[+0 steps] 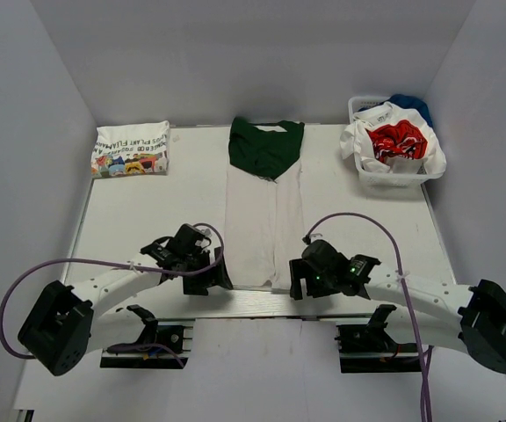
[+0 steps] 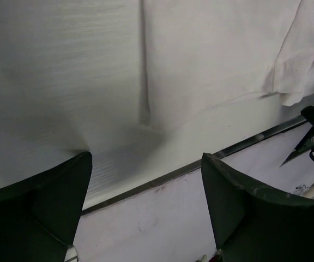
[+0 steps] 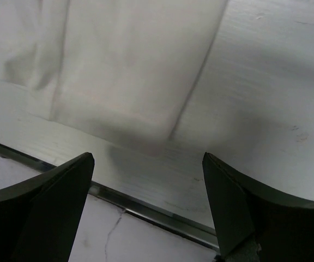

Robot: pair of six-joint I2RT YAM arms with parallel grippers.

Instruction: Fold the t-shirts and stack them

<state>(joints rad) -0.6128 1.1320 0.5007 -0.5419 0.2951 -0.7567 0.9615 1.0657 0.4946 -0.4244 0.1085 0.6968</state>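
Observation:
A white t-shirt (image 1: pixel 262 224) with a dark green top part (image 1: pixel 266 145) lies folded into a long narrow strip down the middle of the table. My left gripper (image 1: pixel 220 281) is open and empty, just left of the strip's near hem. My right gripper (image 1: pixel 297 287) is open and empty, just right of that hem. In the left wrist view the white cloth (image 2: pixel 211 49) lies beyond my open gripper (image 2: pixel 146 164). In the right wrist view the cloth's near corner (image 3: pixel 130 82) lies beyond my open gripper (image 3: pixel 149 161). A folded tee with a colourful print (image 1: pixel 131 149) lies at the far left.
A white mesh basket (image 1: pixel 398 178) at the far right holds crumpled tees, one red-printed (image 1: pixel 398 141) and one blue (image 1: pixel 413 105). A metal strip (image 1: pixel 262 303) marks the table's near edge. White walls close in the table (image 1: pixel 148 220) on three sides.

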